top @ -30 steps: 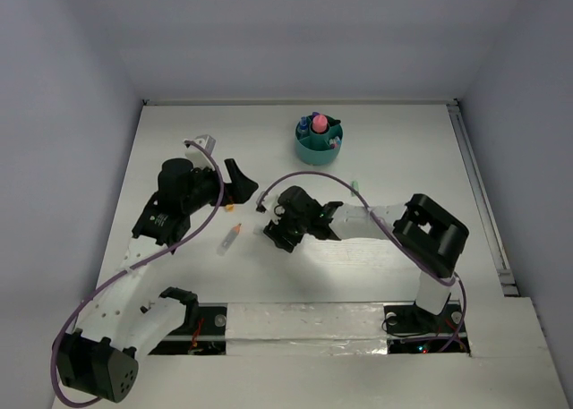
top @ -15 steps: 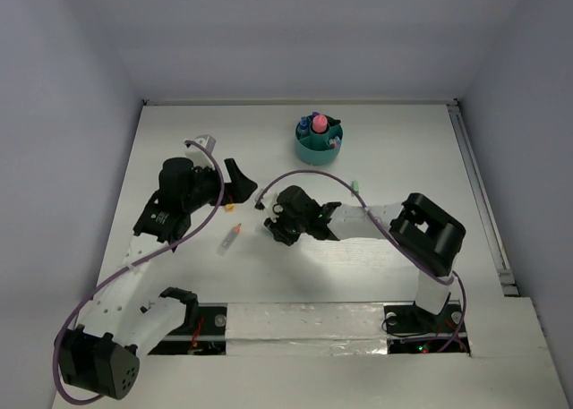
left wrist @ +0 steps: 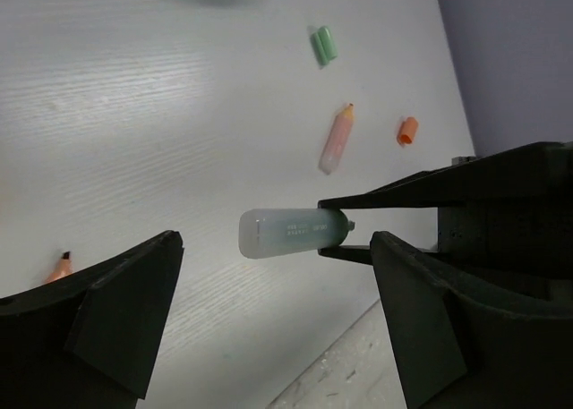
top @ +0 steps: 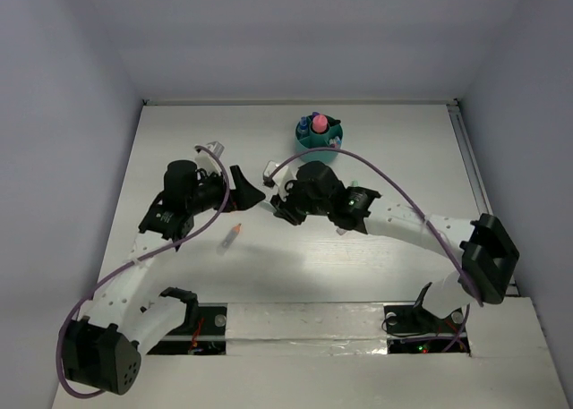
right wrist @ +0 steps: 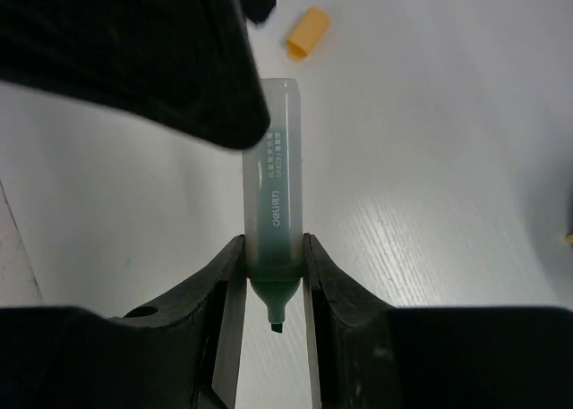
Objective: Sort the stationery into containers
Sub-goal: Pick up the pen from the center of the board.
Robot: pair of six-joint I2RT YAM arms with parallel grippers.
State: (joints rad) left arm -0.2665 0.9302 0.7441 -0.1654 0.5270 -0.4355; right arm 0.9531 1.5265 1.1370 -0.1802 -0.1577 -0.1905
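Observation:
My right gripper (right wrist: 273, 279) is shut on an uncapped green highlighter (right wrist: 273, 194), gripped near its tip and held above the table. The left wrist view shows the same highlighter (left wrist: 291, 233) sticking out of the right gripper's black fingers (left wrist: 385, 199), ahead of my left gripper (left wrist: 269, 328). That gripper stands open and touches nothing. From above, the left gripper (top: 243, 192) and right gripper (top: 279, 203) sit close together at mid-table. The round teal organiser (top: 319, 149) stands at the far centre with several items in it.
An orange-tipped pen (top: 233, 237) lies on the table near the left arm. A green cap (left wrist: 324, 45), a pink-orange highlighter (left wrist: 337, 139) and an orange cap (left wrist: 407, 130) lie on the table beyond the grippers. The left gripper's finger (right wrist: 134, 51) looms close over the highlighter.
The right gripper closed on the green highlighter, lifted it and moved towards the far side. Its arm stretched out to the right. The left gripper shifted slightly right towards it.

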